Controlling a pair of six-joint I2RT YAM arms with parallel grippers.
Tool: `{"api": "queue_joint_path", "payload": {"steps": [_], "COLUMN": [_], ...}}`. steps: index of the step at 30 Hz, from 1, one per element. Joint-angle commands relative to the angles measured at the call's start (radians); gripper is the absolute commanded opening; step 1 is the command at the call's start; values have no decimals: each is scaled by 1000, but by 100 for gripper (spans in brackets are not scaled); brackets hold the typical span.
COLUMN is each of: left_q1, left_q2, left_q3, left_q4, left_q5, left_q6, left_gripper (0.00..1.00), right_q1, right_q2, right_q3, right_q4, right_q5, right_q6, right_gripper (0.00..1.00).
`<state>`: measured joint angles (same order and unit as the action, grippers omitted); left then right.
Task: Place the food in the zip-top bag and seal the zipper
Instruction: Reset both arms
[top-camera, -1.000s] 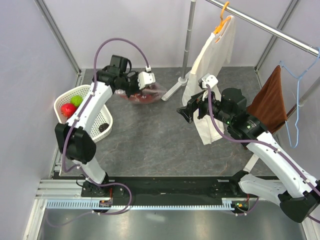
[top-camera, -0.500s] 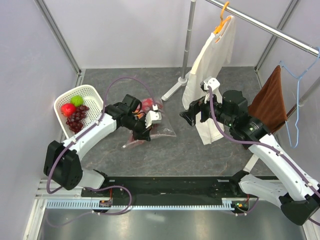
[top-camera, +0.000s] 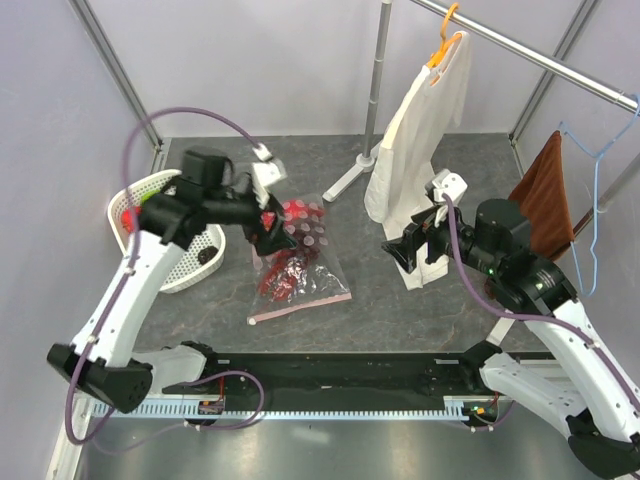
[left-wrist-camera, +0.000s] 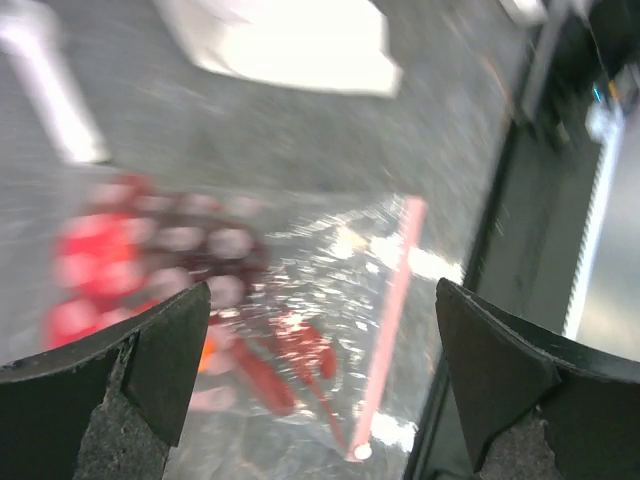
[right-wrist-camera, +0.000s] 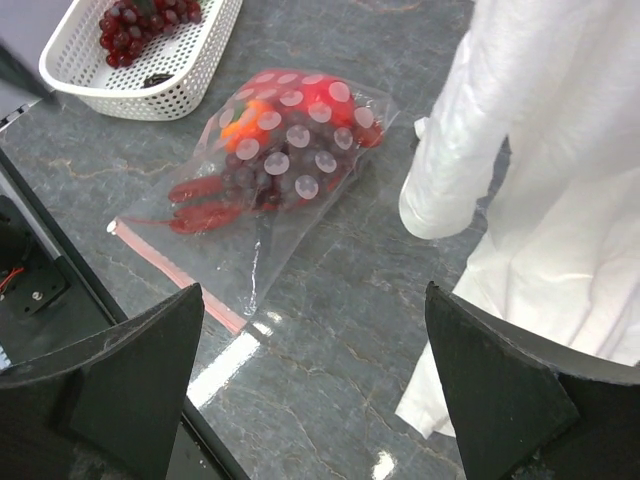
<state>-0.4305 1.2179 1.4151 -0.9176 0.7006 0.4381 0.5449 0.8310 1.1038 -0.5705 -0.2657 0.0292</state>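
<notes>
The zip-top bag (top-camera: 300, 262) came away from the far edge and now lies flat in the middle (zipper (top-camera: 300, 305) toward the near edge). The left gripper (left-wrist-camera: 322, 300) let go and went up. The right gripper (top-camera: 392, 252) slid back toward the near right corner

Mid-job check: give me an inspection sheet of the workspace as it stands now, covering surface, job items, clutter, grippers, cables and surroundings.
Surface: grey stone-look table, some glare, no spills seen.
Job's things: zip-top bag lies flat, holding red, orange and dark food. The pink zipper runs along its near edge, and I cannot tell whether it is sealed. Grapes lie in the basket, outside the bag.
Clutter: white mesh basket beside the bag.
Grippers: left gripper is open above the bag. Right gripper is open and empty.
Cables: a purple cable loops high off the left arm, and a right-arm cable runs along the right arm.
Surroundings: cream shirt and brown cloth hang from a rack.
</notes>
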Motion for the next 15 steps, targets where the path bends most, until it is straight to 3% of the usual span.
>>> {"api": "queue_joint_path", "payload": {"steps": [1, 6, 15], "left_q1": [142, 229, 265], "left_q2": [-46, -173, -302], "left_q3": [125, 23, -189], "left_q4": [-79, -18, 17], "left_q5": [-25, -252, -352], "left_q6": [-189, -269, -240], "left_gripper": [100, 100, 100], "right_q1": [-40, -85, -158], "right_q2": [-67, -148, -230], "right_q3": [-2, -33, -71], "right_q4": [-31, -58, -68], "right_q5": [-7, 5, -20], "right_q6": [-11, 17, 37], "right_gripper": [98, 98, 98]}}
